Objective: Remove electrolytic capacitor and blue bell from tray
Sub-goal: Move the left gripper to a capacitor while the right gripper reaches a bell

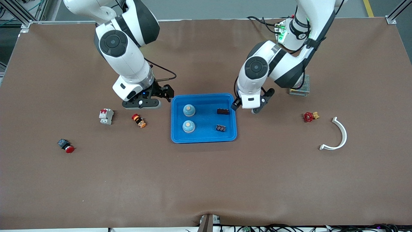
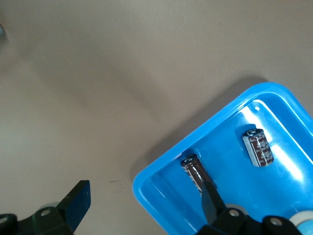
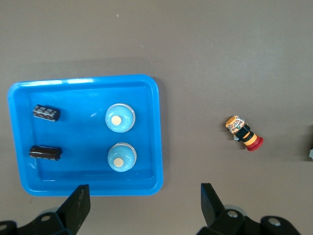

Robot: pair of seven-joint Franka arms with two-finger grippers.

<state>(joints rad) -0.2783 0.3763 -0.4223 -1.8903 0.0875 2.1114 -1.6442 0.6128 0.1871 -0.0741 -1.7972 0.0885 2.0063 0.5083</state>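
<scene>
A blue tray (image 1: 203, 140) lies mid-table with two blue dome bells (image 1: 189, 110) (image 1: 188, 126) toward the right arm's end and two dark capacitors (image 1: 222, 111) (image 1: 220, 128) toward the left arm's end. My right gripper (image 1: 166, 93) hangs open and empty over the table beside the tray's bell end; its wrist view shows the tray (image 3: 157, 122), a bell (image 3: 120, 118) and a capacitor (image 3: 45, 152) past the gripper (image 3: 144, 205). My left gripper (image 1: 252, 100) is open and empty over the tray's corner by the capacitors; there the gripper (image 2: 144, 203) straddles the tray rim (image 2: 146, 188) near a capacitor (image 2: 195, 171).
Toward the right arm's end lie a white circuit breaker (image 1: 106, 116), an orange-and-red push button (image 1: 138, 120) and a red-capped button (image 1: 65, 145). Toward the left arm's end are a red valve handle (image 1: 310, 116), a white curved piece (image 1: 338, 135) and a metal box (image 1: 301, 86).
</scene>
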